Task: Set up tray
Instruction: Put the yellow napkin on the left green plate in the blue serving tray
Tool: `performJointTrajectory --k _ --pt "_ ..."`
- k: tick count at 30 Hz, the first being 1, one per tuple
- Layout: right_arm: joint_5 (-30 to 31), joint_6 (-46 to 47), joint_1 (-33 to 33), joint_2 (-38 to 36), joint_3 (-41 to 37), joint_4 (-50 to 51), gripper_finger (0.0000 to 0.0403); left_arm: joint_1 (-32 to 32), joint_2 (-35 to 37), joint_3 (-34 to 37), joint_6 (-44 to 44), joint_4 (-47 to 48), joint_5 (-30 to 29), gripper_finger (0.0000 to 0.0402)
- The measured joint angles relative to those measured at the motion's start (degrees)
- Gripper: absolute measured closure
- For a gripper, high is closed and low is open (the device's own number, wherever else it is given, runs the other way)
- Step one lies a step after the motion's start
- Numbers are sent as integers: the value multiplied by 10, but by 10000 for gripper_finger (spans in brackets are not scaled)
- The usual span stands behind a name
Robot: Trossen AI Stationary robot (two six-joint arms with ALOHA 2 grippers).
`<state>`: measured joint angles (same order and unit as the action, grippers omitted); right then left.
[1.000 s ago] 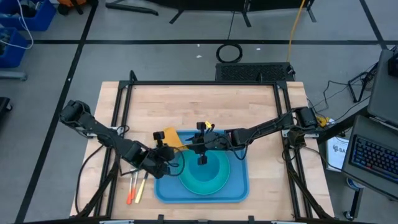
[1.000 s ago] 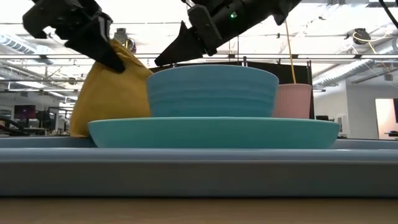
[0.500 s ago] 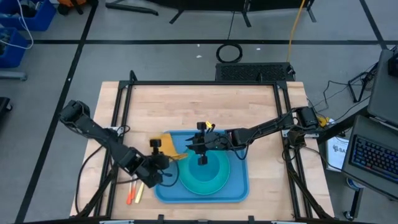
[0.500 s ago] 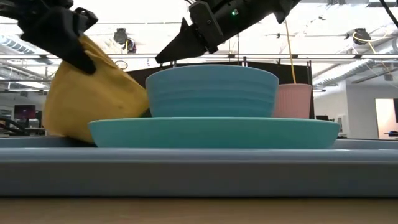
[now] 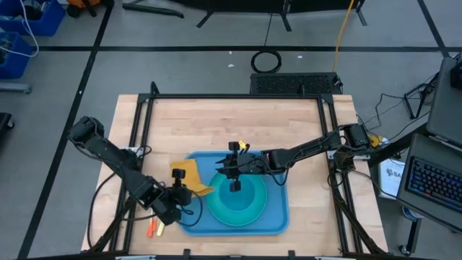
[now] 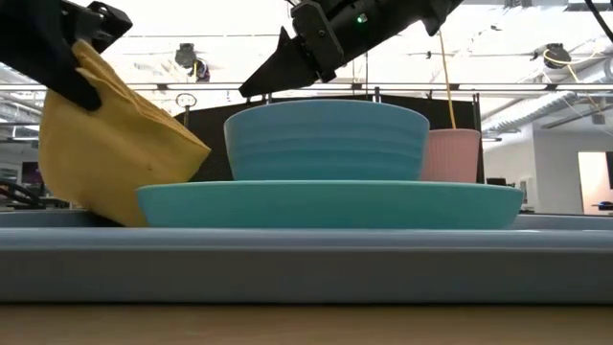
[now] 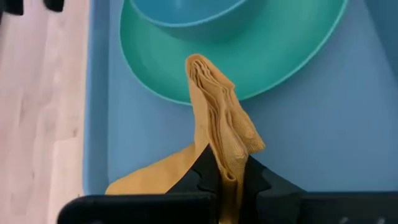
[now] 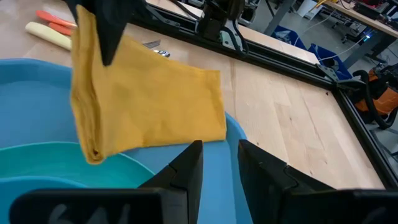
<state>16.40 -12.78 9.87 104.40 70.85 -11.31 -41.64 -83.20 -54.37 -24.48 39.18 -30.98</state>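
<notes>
The blue tray point(image 5: 276, 217) lies at the table's near middle. On it stands a turquoise plate point(image 5: 249, 211) with a blue bowl point(image 6: 326, 139) on it, and a pink cup point(image 6: 452, 153) behind them. My left gripper point(image 5: 180, 190), at the tray's left end, is shut on a folded yellow napkin point(image 5: 193, 177). My right gripper point(image 8: 220, 163) hovers open above the bowl's far side, with nothing between its fingers. My left gripper pinches the napkin's bunched upper edge point(image 7: 229, 163) between its two fingers, several folded layers together. The fingers slant down from the table's near left. The napkin hangs below them beside the plate point(image 6: 115, 153). Its lower end drops behind the tray's rim, so I cannot tell whether it touches the tray.
An orange and a yellow utensil point(image 5: 154, 227) lie on the wood just left of the tray. A metal utensil point(image 8: 153, 45) lies near them. A black frame point(image 5: 234, 96) runs around the table.
My left gripper has gone toward the table's near edge and a little left, carrying the napkin with it from the tray's far left corner to beside the plate's left rim. The napkin hangs more spread out than before.
</notes>
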Motion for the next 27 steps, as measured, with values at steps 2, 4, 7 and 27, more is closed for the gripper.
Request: performJointTrajectory --k 2,4,7,27 --pt "0 0 0 0 0 0 312 -8 0 0 10 -9 0 389" --pt "0 0 0 0 0 0 312 -15 -1 0 31 -22 6 388" --pt "0 0 0 0 0 -1 312 -24 -2 0 50 -33 16 389" --pt "0 1 0 0 0 -5 312 -25 -2 0 16 -78 86 367"
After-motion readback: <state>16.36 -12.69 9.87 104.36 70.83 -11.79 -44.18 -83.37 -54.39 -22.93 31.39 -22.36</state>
